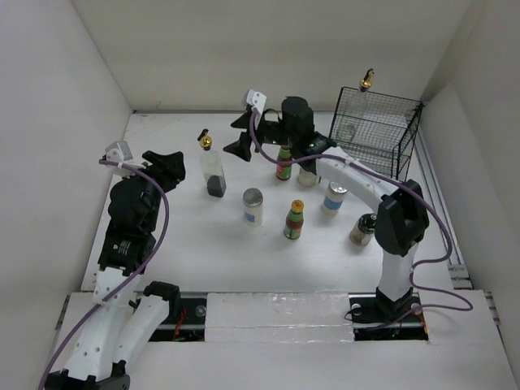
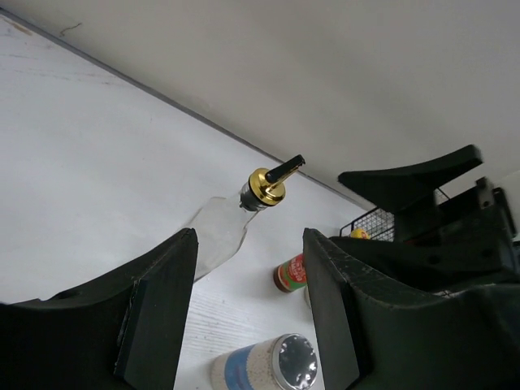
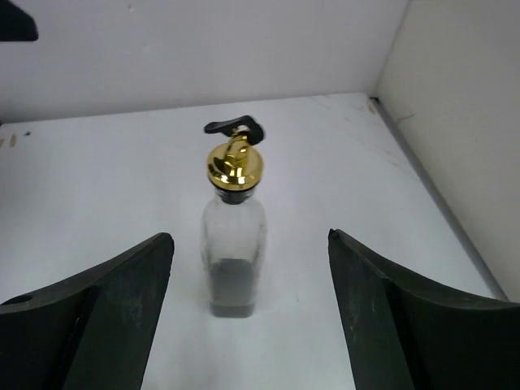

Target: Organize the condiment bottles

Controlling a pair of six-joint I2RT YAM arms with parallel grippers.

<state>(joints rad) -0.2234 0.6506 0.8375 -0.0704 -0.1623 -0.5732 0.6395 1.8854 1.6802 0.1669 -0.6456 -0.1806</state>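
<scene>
White walled table [image 1: 187, 244], tall clear bottle [image 1: 213, 171] standing apart with bare surface around — both arms' jaws spread, empty

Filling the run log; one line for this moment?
right gripper open, facing gold-spouted bottle | left gripper open | bottle upright, ungripped

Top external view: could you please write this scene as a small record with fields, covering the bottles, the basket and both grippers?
standing alone: gold-spouted bottle, upright, dark liquid at its bottom
middle of table: silver-lidded jar; orange-capped bottle; blue-labelled jar; dark-lidded jar
wire basket: far right corner; second gold spout shows at its far edge
left gripper: open, holds nothing
right gripper: open, facing the gold-spouted bottle, not touching it
</scene>
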